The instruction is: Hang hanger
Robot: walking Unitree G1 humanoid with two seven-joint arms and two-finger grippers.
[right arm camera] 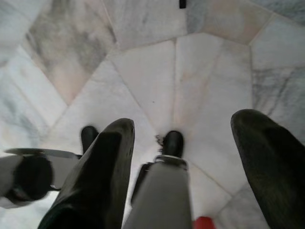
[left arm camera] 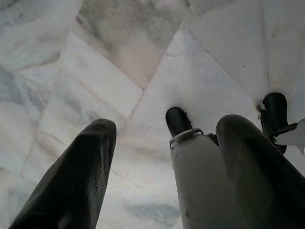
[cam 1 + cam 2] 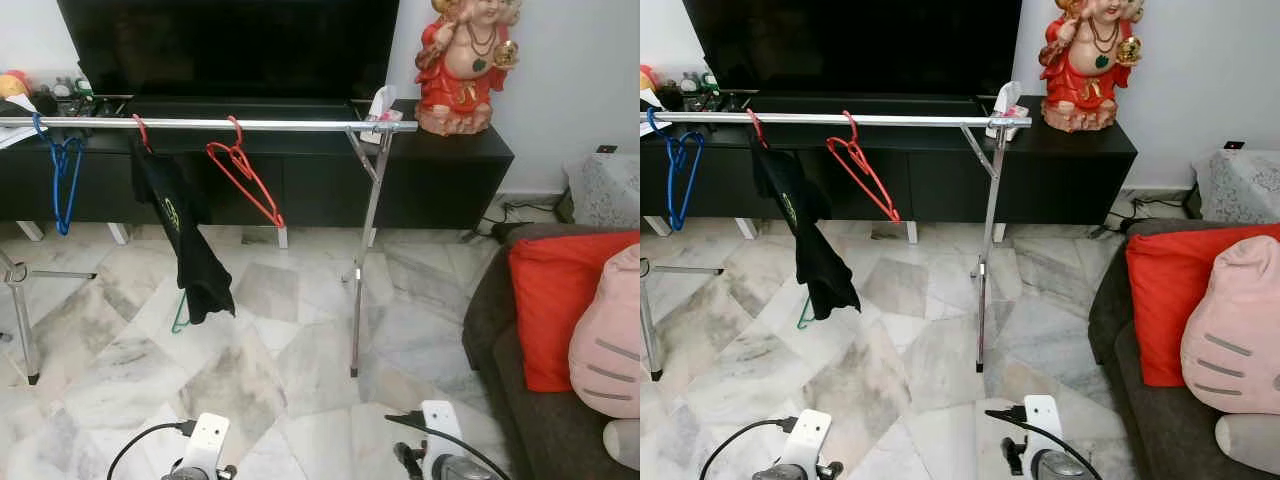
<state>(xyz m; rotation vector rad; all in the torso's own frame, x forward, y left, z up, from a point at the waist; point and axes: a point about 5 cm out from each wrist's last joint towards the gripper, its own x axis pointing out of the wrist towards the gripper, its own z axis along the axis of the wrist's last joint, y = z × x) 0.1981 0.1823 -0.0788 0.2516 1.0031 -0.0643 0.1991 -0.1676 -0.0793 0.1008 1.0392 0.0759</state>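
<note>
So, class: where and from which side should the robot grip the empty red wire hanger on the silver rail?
Grip the red wire hanger at its neck just under the hook, coming from the front: it dangles tilted below the silver rail, with bare rail either side.

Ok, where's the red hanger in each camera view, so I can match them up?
Left eye view: the red hanger hangs from the silver rail, left of centre, beside the black garment.
Right eye view: same hanger, shifted further left.
Left wrist view: not in it; floor tiles.
Right wrist view: not in it; floor tiles.
Shared landmark: the red statue on the black cabinet.
</note>
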